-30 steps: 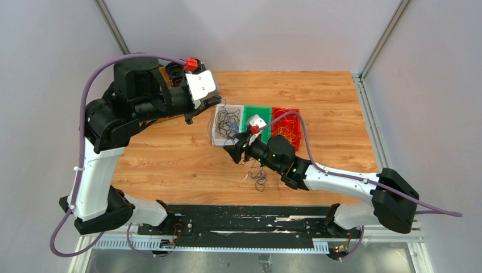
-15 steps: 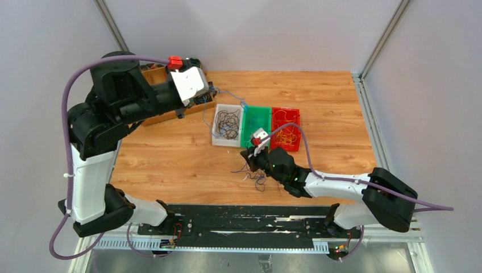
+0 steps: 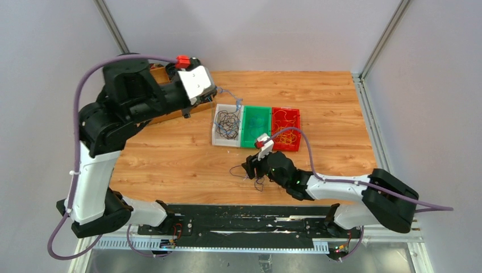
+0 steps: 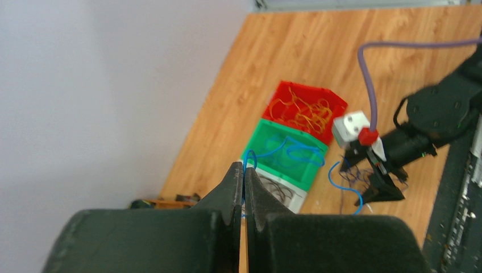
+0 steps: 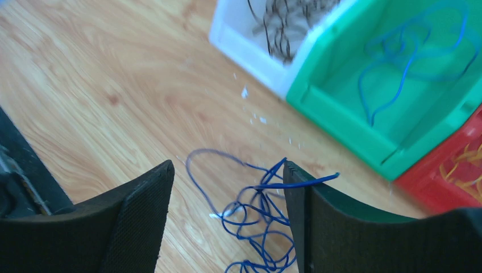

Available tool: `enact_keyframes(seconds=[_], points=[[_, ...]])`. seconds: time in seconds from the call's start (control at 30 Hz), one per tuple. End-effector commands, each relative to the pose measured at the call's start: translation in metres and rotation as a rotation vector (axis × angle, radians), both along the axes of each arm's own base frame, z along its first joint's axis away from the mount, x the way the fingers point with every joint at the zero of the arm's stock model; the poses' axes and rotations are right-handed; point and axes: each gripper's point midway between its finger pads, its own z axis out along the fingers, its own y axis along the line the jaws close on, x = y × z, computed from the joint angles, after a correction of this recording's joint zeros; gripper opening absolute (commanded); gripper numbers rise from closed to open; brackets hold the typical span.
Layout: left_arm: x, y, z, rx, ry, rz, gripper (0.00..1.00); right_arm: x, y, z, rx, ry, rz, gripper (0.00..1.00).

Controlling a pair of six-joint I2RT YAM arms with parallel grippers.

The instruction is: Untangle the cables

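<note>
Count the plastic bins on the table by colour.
white bin: 1
green bin: 1
red bin: 1
total: 3

Barred mid-table by touching white plastic bin point(image 3: 216, 138), green plastic bin point(image 3: 255, 108), red plastic bin point(image 3: 286, 110). Offered passage over brown wooden tabletop point(image 3: 170, 153) left of them; cluttered in front by tangled blue cables point(image 5: 253, 216).
</note>
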Motion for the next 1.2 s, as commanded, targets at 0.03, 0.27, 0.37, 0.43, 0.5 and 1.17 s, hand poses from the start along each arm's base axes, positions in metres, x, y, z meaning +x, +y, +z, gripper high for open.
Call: enact_keyframes(seconds=[0.03,0.27,0.37,0.43,0.5,1.17], points=[[0.015,-0.023,-0.045,0.012,0.087,-0.015,0.00,-0.001,0.004,0.068,0.119,-0.003,0.026,0.76],[0.043,-0.047,-0.099,0.088,0.183,-0.002,0.00,0.002,-0.029,0.081,0.134,0.000,-0.043,0.78],[0.049,-0.053,-0.103,0.096,0.196,-0.007,0.00,-0.002,-0.039,0.076,0.127,0.000,-0.039,0.77],[0.051,-0.057,-0.103,0.095,0.198,-0.015,0.00,-0.008,-0.041,0.071,0.121,0.023,-0.018,0.78],[0.052,-0.060,-0.103,0.096,0.199,-0.025,0.00,-0.018,-0.039,0.062,0.120,0.102,0.025,0.79],[0.102,-0.090,-0.153,0.156,0.222,0.030,0.00,-0.085,-0.074,0.008,-0.224,0.731,0.107,0.77]])
